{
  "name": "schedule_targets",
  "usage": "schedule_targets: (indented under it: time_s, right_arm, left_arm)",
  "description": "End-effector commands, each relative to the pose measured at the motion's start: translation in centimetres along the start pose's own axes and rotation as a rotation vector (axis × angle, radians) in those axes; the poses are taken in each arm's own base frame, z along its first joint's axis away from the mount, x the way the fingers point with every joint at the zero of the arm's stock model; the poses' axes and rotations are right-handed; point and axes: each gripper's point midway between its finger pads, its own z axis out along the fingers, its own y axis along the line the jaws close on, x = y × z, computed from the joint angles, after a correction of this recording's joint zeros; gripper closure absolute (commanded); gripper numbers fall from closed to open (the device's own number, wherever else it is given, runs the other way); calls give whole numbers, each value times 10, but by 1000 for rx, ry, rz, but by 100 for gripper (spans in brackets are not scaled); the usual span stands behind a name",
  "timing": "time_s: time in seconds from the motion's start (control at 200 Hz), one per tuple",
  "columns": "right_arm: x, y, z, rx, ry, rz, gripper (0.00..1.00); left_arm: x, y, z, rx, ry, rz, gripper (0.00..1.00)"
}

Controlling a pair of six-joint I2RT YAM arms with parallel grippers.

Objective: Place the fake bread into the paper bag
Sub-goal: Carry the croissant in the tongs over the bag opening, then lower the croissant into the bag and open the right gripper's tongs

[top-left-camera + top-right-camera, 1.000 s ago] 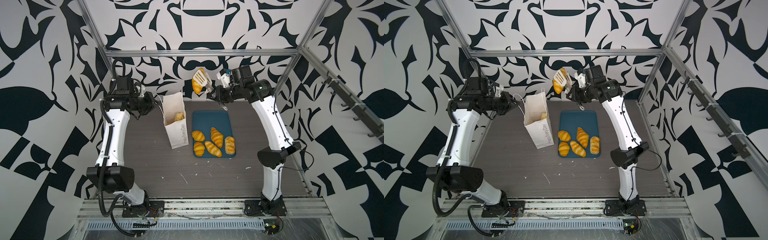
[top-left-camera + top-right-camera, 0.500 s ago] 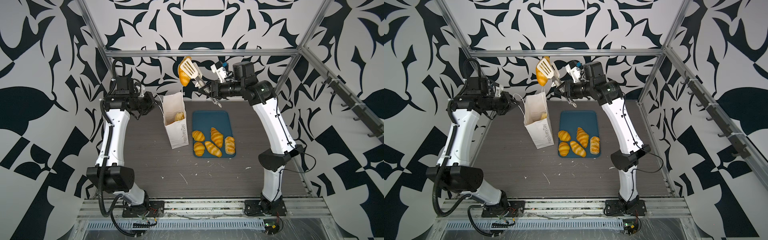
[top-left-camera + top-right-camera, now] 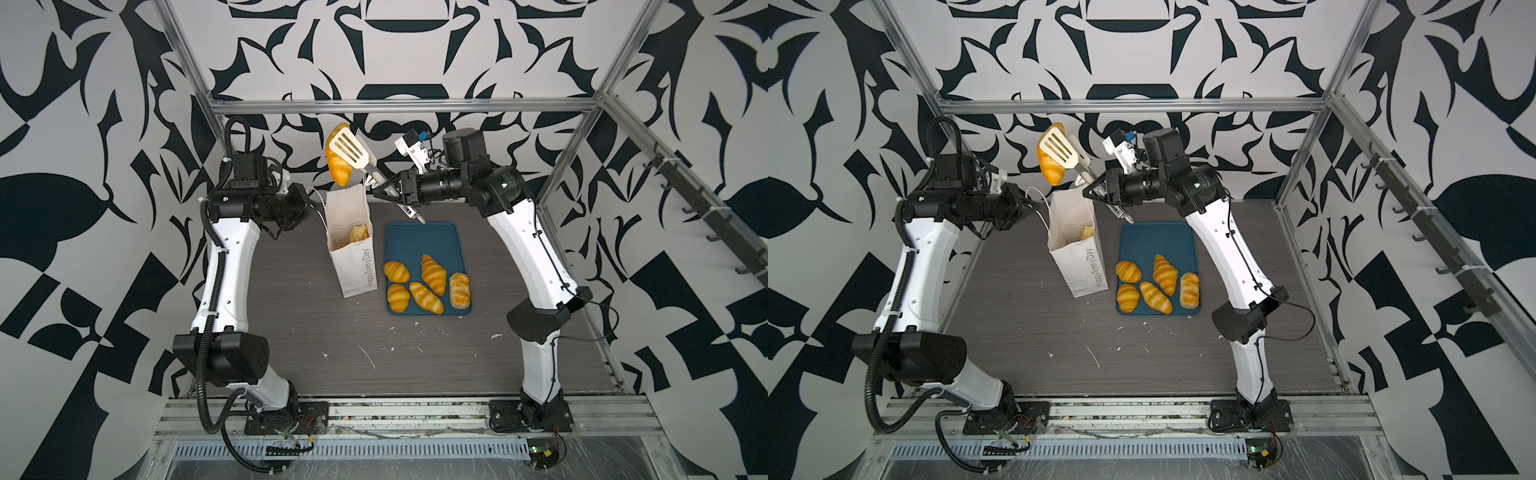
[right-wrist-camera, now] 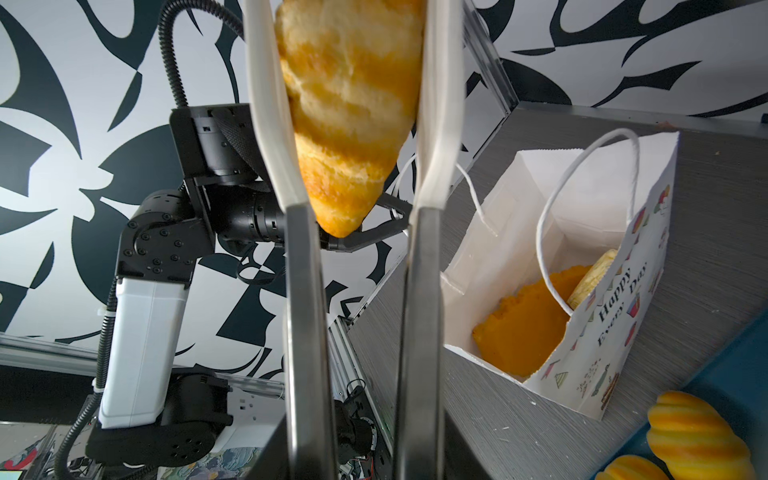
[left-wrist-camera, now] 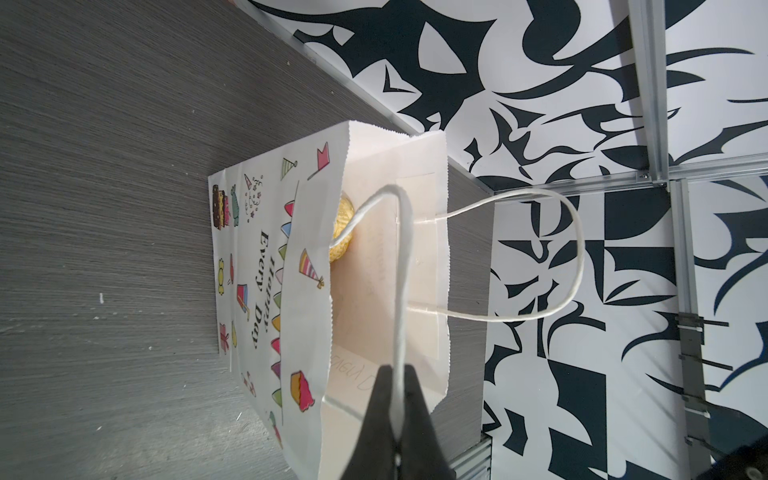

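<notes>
A golden croissant [image 3: 336, 166] [image 3: 1049, 166] [image 4: 349, 104] hangs tip-down between the white blades of a pair of tongs [image 3: 351, 149] [image 3: 1061, 149]. My right gripper [image 3: 388, 191] [image 3: 1098, 192] holds the tongs' metal arms. In both top views the croissant is in the air just over the back edge of the upright white paper bag [image 3: 353, 257] [image 3: 1079, 257] [image 4: 602, 332]. My left gripper [image 3: 307, 201] [image 5: 398, 374] is shut on the bag's near cord handle, pulling the mouth open. Fake bread [image 4: 523, 324] [image 5: 343, 228] lies inside the bag.
A flat blue tray [image 3: 419, 237] [image 3: 1156, 241] lies right of the bag, with several croissants [image 3: 432, 274] at its near end. The bag's other cord handle [image 5: 573, 249] loops free. Metal frame posts and patterned walls close in the back and sides.
The right arm has carried the tongs and croissant leftwards from above the tray's far end to over the bag's top. Left arm and bag have stayed put.
</notes>
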Motion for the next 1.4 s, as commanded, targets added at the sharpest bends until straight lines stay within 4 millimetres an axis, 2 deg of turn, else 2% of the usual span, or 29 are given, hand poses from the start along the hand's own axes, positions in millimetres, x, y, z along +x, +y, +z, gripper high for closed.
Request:
schedule_targets:
  time_s: [0.0,0.125,0.21,0.23,0.345,0.84,1.13,1.395]
  right_arm:
    - [-6,20,-5,-50,-30,-86,60]
    - [7,3,4,-9,22,-69,61]
    - [12,-1,5,6,37,-75,61]
    - [18,-10,11,19,60,-54,61]
    - [28,-24,16,61,92,-45,61]
    - [57,-69,21,214,181,-24,61]
    - [63,-74,20,237,195,-21,59]
    - [63,-78,19,259,196,-20,53]
  left_arm:
    - [-4,-5,-2,11,-9,-2,100]
    - [-5,-5,-1,11,-7,-5,100]
    - [-5,-6,-2,12,-10,-2,100]
    - [-5,-5,-1,11,-9,-3,100]
    - [-5,-5,-1,10,-9,-4,100]
    - [-5,-5,0,9,-7,-4,100]
    - [-5,-5,0,8,-6,-3,100]
    - [-4,-5,0,9,-6,-4,100]
